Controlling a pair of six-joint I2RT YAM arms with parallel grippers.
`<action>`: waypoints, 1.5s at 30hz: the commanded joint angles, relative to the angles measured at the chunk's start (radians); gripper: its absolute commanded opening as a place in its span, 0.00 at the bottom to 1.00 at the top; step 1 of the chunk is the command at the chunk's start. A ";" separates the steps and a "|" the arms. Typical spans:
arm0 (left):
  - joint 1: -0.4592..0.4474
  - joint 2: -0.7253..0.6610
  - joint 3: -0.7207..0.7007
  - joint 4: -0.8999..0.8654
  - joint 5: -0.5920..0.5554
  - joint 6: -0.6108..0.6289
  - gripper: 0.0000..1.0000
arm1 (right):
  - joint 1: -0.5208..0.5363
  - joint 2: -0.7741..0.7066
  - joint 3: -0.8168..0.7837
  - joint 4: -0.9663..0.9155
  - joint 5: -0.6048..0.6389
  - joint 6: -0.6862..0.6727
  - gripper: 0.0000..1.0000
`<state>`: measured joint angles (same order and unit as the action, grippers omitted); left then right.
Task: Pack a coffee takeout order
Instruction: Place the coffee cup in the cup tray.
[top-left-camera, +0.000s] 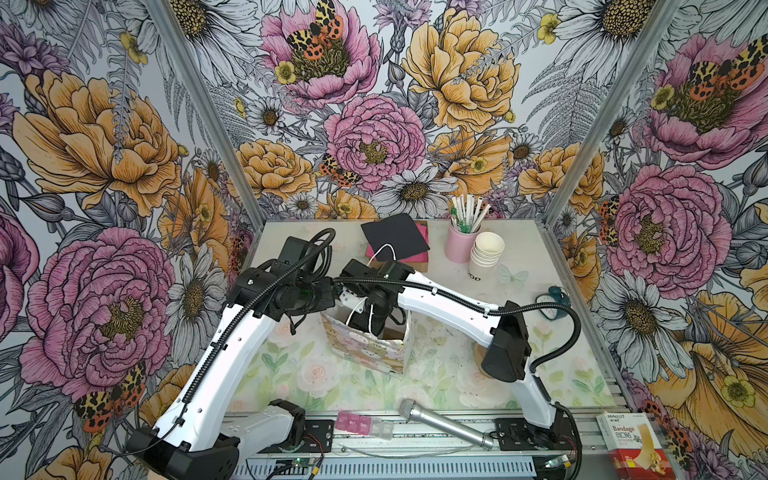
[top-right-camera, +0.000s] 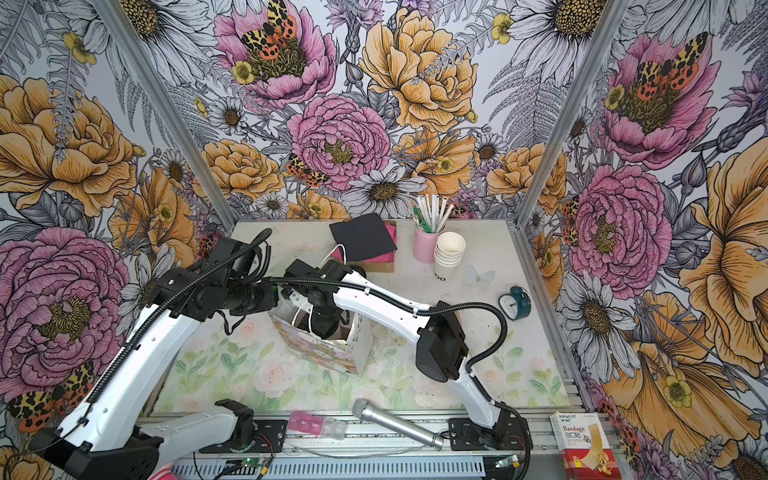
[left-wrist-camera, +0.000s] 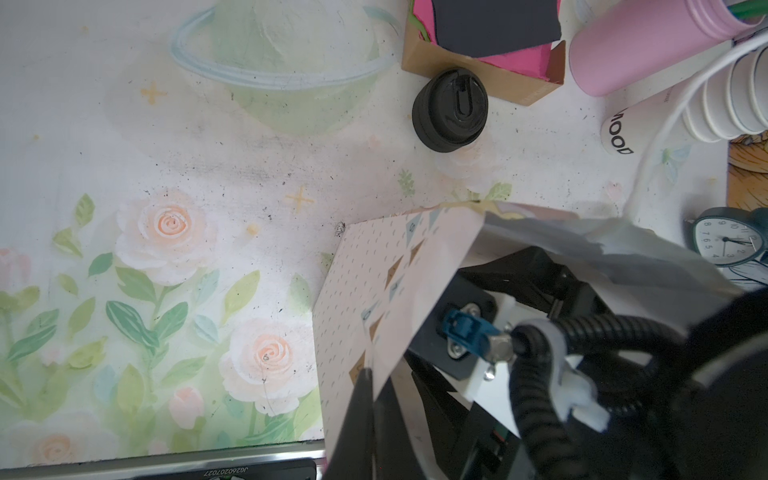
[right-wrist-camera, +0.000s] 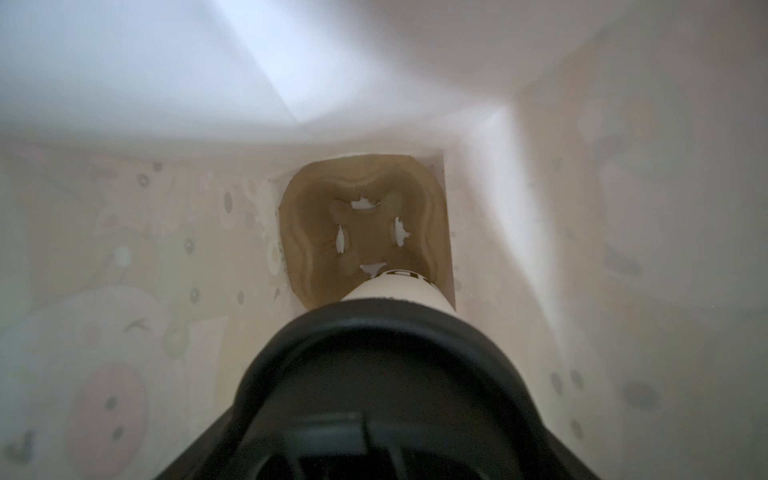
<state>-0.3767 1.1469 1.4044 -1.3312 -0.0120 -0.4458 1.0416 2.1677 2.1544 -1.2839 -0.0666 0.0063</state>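
A pastel gift bag (top-left-camera: 370, 353) (top-right-camera: 328, 353) stands mid-table. My left gripper (left-wrist-camera: 370, 376) is shut on the bag's (left-wrist-camera: 374, 307) upper edge. My right gripper (top-left-camera: 376, 322) reaches down inside the bag; its fingertips are hidden. In the right wrist view the black lid (right-wrist-camera: 382, 374) sits on the white cup (right-wrist-camera: 399, 291) with black lettering. The cup hangs close under the wrist, over a brown pulp carrier (right-wrist-camera: 361, 224) on the bag's floor. The black napkin (top-left-camera: 395, 237) (top-right-camera: 362, 237) (left-wrist-camera: 494, 25) lies on pink napkins in a cardboard box at the back.
Spare black lids (left-wrist-camera: 450, 110) sit beside the napkin box. A pink straw holder (top-left-camera: 459, 245) and stacked white cups (top-left-camera: 486, 253) stand back right. A teal clock (top-left-camera: 552, 307), a microphone (top-left-camera: 444, 424), a pink case (top-left-camera: 353, 422) and a bandage box (top-left-camera: 627, 444) lie nearer.
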 joint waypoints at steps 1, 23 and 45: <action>-0.004 0.007 0.017 0.021 0.004 0.024 0.00 | 0.018 -0.047 -0.047 0.006 0.027 -0.019 0.87; -0.003 0.017 0.024 0.026 -0.003 0.029 0.00 | 0.012 -0.204 -0.307 -0.006 0.031 -0.015 0.86; -0.004 0.033 0.042 0.026 0.004 0.038 0.00 | 0.012 -0.161 -0.289 -0.006 0.023 -0.019 0.88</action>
<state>-0.3767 1.1812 1.4204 -1.3281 -0.0105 -0.4271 1.0489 1.9778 1.8717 -1.2663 -0.0383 0.0051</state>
